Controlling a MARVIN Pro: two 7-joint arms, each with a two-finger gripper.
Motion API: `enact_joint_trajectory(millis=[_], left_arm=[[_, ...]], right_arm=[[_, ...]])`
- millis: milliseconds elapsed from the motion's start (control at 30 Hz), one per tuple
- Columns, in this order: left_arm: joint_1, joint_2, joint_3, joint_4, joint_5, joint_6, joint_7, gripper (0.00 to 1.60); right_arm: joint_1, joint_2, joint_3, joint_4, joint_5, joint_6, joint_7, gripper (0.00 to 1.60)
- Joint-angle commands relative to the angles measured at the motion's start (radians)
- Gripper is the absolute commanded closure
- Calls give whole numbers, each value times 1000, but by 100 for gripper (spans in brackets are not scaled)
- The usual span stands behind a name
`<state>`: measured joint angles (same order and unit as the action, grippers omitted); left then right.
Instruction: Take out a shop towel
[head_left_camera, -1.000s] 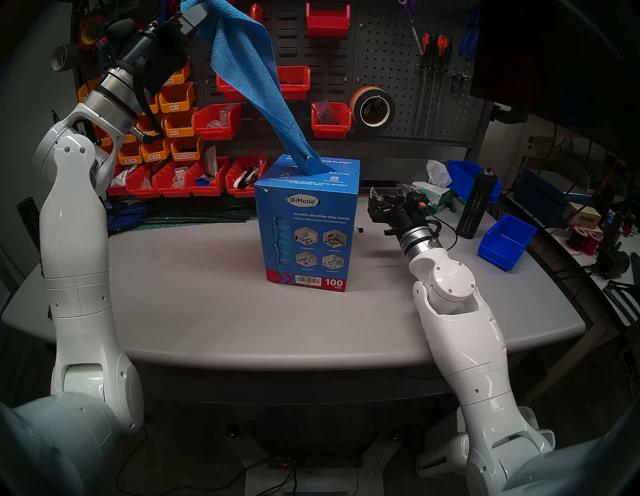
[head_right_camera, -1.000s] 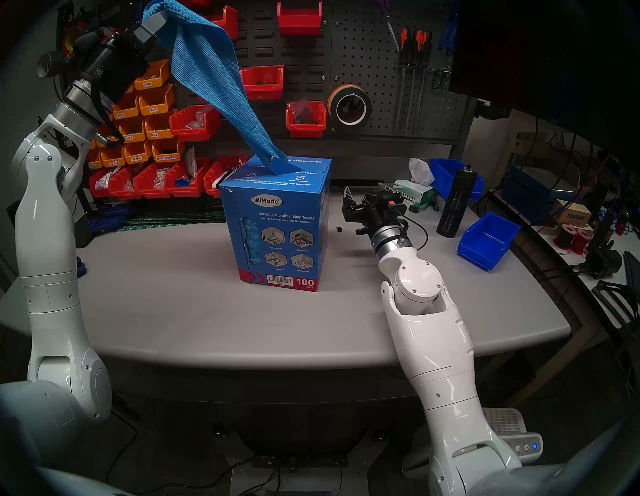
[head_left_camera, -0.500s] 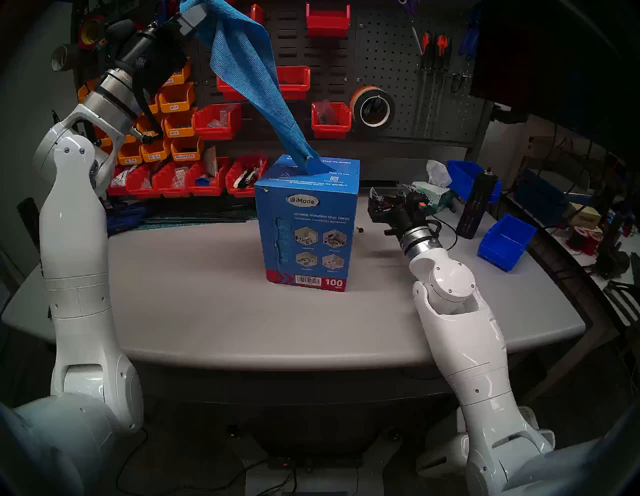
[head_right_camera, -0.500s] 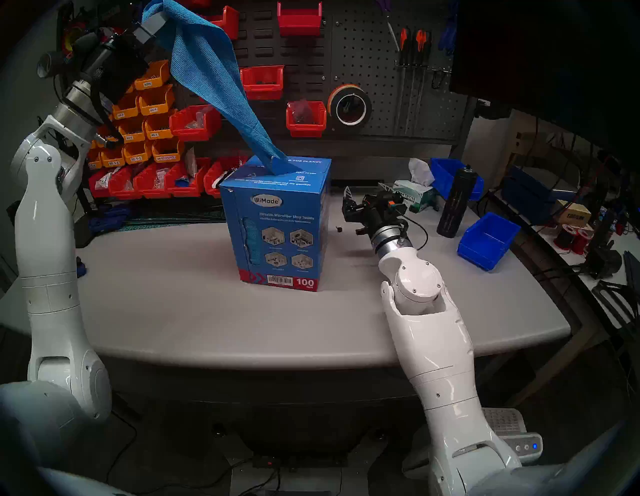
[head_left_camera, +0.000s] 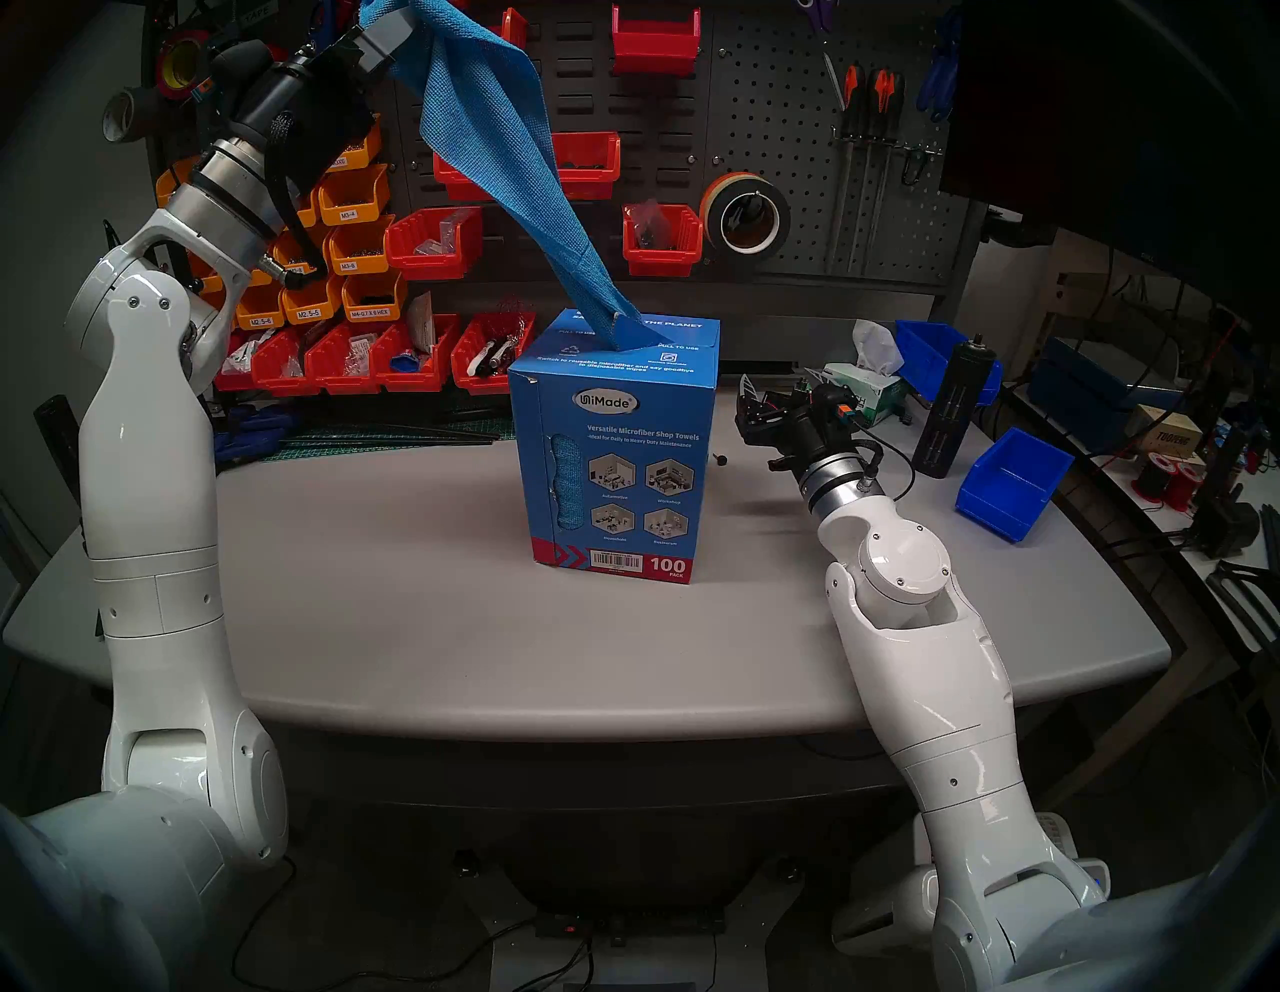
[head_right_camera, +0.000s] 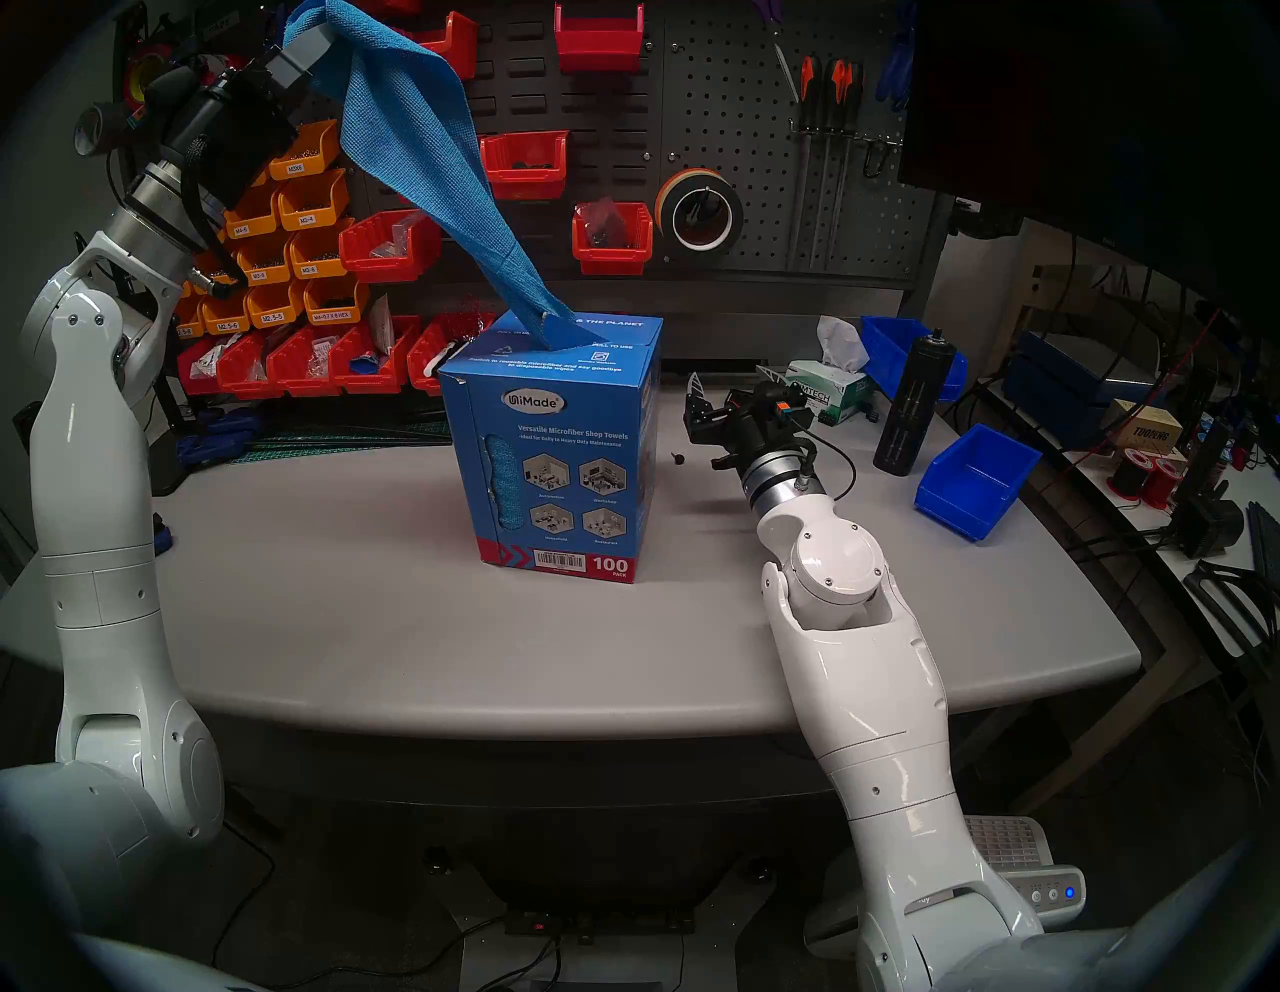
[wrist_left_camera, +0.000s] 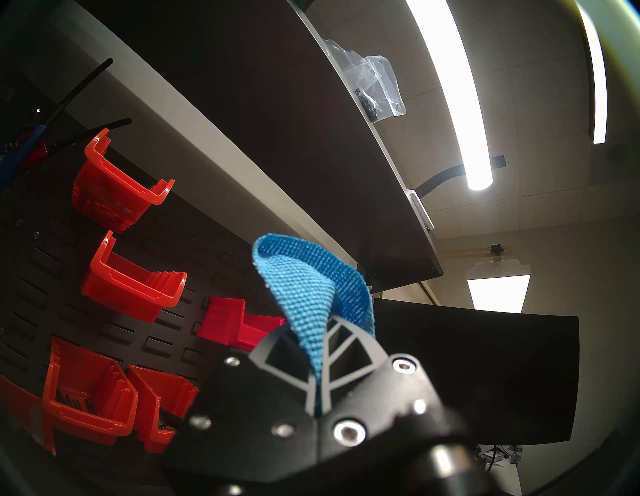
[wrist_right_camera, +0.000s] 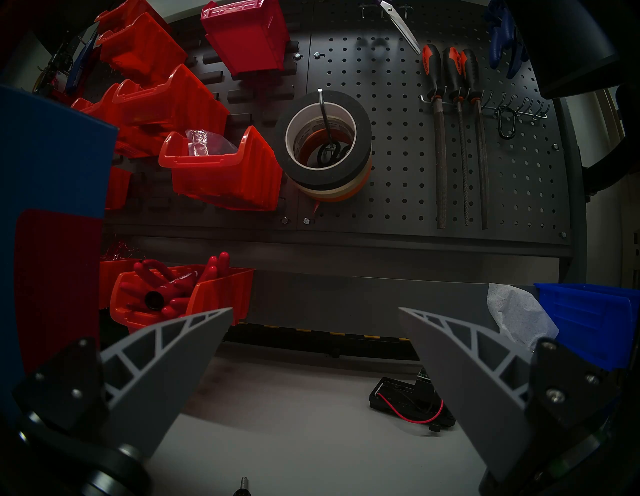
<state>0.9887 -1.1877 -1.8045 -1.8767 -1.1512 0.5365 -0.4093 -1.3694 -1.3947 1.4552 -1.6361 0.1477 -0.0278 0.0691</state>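
Observation:
The bright blue shop towel (head_left_camera: 499, 152) (head_right_camera: 422, 149) stretches taut from the top slot of the tall blue printed box (head_left_camera: 616, 457) (head_right_camera: 561, 464) up and to the left. My left gripper (head_left_camera: 395, 34) (head_right_camera: 315, 41) is shut on its upper corner, high near the pegboard. The left wrist view shows that corner (wrist_left_camera: 308, 294) pinched between the closed fingers (wrist_left_camera: 349, 353). The towel's lower end sits in the slot. My right gripper (head_left_camera: 779, 384) (wrist_right_camera: 315, 313) is open and empty, low over the table to the right of the box.
The grey table (head_left_camera: 415, 609) holds a white tissue box (head_left_camera: 866, 388), a black bottle (head_left_camera: 952, 409), blue bins (head_left_camera: 1011, 481) and a small black part with a red wire (wrist_right_camera: 412, 405) at the right. Red and orange bins (head_left_camera: 346, 256), tape rolls (head_left_camera: 744, 215) and files hang on the pegboard behind.

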Motion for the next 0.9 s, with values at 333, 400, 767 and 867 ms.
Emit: enact_joint_trajectory(millis=[333, 400, 767, 867], left_arm=[[-27, 0, -10, -17, -5, -9, -1, 160], [-27, 0, -10, -17, -5, -9, -1, 160], [-27, 0, -10, -17, -5, -9, 0, 160], [-27, 0, -10, -17, -5, -9, 0, 160]], right_arm=[[110, 26, 43, -56, -31, -18, -21, 0], [118, 29, 44, -59, -33, -16, -19, 0], [161, 57, 41, -92, -50, 5, 7, 0], [173, 63, 43, -103, -52, 11, 19, 0]])
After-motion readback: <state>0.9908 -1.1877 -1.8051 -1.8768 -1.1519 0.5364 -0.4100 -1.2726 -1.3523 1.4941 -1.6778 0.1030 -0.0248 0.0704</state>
